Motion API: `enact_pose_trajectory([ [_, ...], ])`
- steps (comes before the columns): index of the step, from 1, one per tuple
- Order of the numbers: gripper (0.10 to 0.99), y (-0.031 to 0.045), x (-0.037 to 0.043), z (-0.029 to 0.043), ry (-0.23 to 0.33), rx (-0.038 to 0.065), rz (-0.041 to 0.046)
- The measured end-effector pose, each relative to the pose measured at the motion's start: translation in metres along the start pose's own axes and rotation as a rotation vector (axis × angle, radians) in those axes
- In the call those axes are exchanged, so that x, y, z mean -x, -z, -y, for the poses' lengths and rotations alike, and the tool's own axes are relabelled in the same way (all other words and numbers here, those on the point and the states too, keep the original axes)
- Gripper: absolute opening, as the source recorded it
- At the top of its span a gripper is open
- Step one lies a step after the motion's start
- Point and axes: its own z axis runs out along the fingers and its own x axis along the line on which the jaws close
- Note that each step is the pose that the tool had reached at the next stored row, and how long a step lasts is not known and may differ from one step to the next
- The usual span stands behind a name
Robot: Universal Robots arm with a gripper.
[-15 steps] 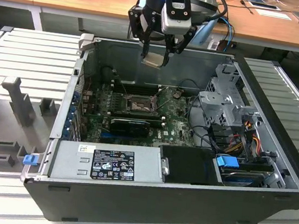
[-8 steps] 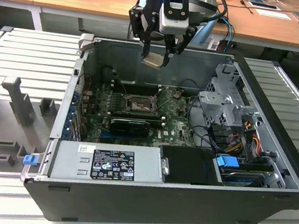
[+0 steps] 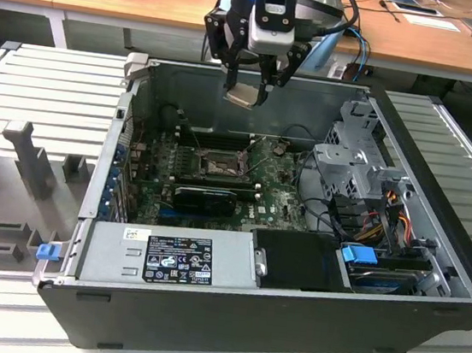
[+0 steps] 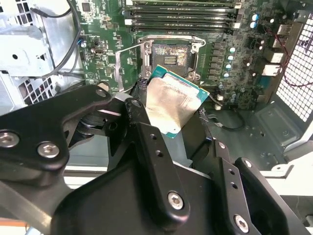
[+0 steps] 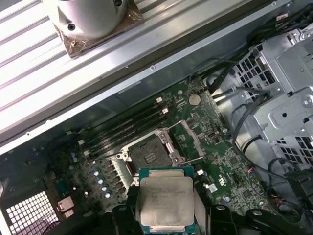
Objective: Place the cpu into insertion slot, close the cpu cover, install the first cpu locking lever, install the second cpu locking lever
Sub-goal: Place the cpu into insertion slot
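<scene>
My gripper [image 3: 246, 93] hangs over the back of the open computer case [image 3: 227, 322], shut on the cpu [image 3: 242, 98]. The cpu is a pale silvery square chip with a green edge, tilted between the black fingers in the second wrist view [image 4: 171, 103] [image 5: 166, 198]. Below it, on the green board, the insertion slot [image 3: 217, 167] [image 4: 168, 56] [image 5: 149, 154] lies bare with its dark middle showing. The cpu cover [image 5: 188, 138] stands swung open at one side of the slot. The cpu is held well above the slot and touches nothing else.
A grey labelled power supply [image 3: 170, 259] fills the case's front. A metal drive cage [image 3: 354, 165] with cables stands on the exterior view's right. A long black card [image 3: 206, 199] lies just in front of the slot, and memory slots [image 4: 181, 14] lie behind it.
</scene>
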Motion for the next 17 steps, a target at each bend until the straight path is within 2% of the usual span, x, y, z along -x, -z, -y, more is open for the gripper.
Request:
enact_pose_trajectory([
  [17, 0.529, -0.0004, 0.0, 0.0, -0.111, 0.002, 0.0099],
])
